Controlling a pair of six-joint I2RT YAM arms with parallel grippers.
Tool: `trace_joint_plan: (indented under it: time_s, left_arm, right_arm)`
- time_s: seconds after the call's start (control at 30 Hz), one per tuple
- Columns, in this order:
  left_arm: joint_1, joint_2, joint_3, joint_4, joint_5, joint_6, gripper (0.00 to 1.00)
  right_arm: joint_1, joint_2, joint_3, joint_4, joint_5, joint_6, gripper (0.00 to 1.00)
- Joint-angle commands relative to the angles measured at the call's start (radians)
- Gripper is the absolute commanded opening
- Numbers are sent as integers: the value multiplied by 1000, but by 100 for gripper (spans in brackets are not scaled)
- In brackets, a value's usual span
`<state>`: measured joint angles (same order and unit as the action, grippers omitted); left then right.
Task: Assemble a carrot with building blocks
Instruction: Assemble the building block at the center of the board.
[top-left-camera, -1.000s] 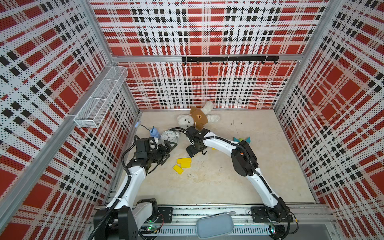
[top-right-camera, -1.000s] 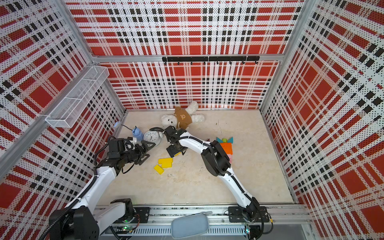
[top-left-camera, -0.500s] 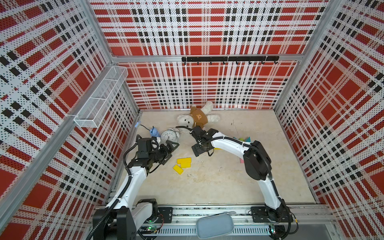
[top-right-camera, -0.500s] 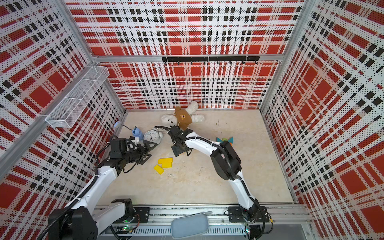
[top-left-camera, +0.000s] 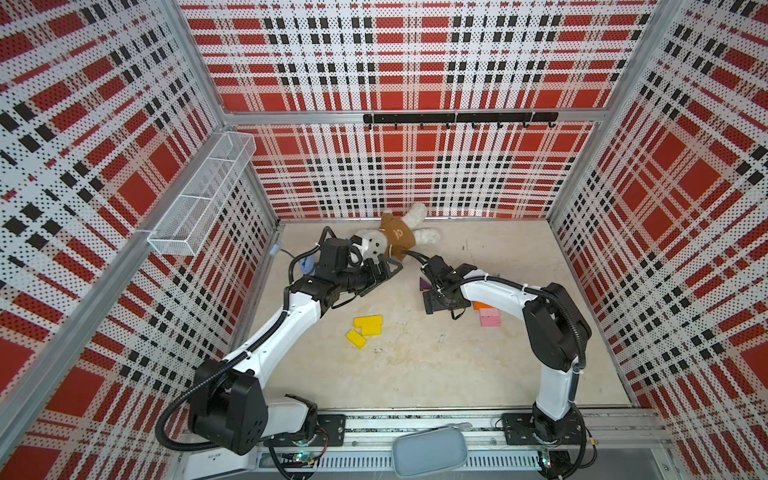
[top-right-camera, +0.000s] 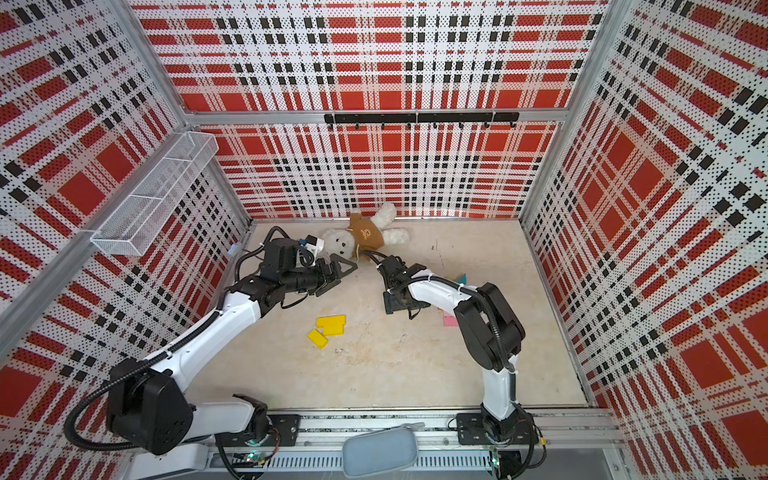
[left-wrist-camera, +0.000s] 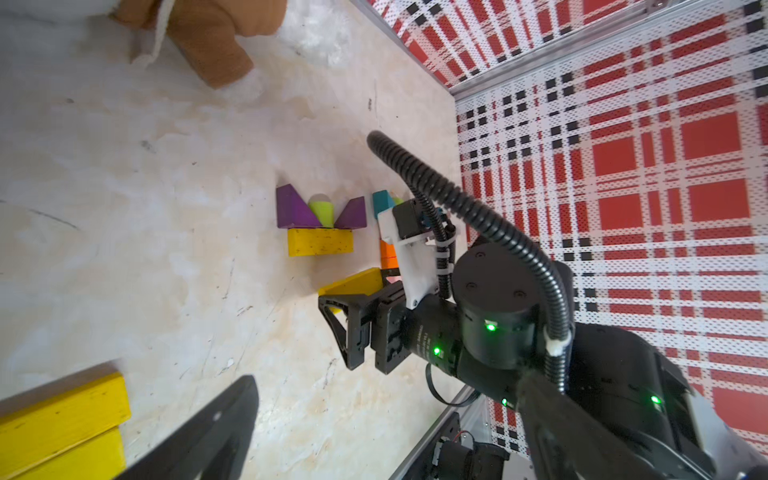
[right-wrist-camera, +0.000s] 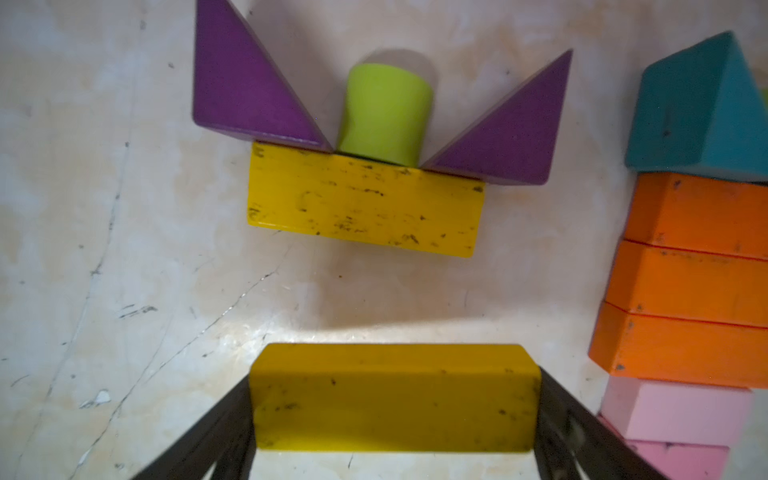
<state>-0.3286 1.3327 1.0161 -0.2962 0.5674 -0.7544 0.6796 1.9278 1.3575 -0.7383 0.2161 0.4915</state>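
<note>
While the right pincer (right-wrist-camera: 395, 376) grips a yellow rectangular block (right-wrist-camera: 395, 415) endwise, the left pincer (top-left-camera: 390, 268) stands open, empty.

Perforated walls (top-left-camera: 415, 62) in red, white and black plaid close three sides, joined by aluminium posts (top-left-camera: 195, 62); at 12 o'clock a black hook rail (top-left-camera: 457, 118) crosses the back wall; at 10 o'clock a white wire basket (top-left-camera: 199, 199) hangs on the side wall; the desk (top-left-camera: 415, 365) is pale beige, mottled and scuffed, evenly lit; an aluminium rail (top-left-camera: 415, 417) edges it at 6 o'clock.
</note>
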Motion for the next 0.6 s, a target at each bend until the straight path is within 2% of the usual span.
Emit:
trace_joint_plan:
  time_s: [0.0,0.1,0.57]
  left_arm:
    - [19,5,-37,-36,4,21,100]
    - [56,-5,-56,-35,17,21,99]
    - [65,-17,-80,-9,35,0,100]
  right_arm:
    - [-2,37,-2,80,-15,44,88]
    - [-4,63,3,94,-15,51,89]
    - [-23,110,29,106,-25,102,90]
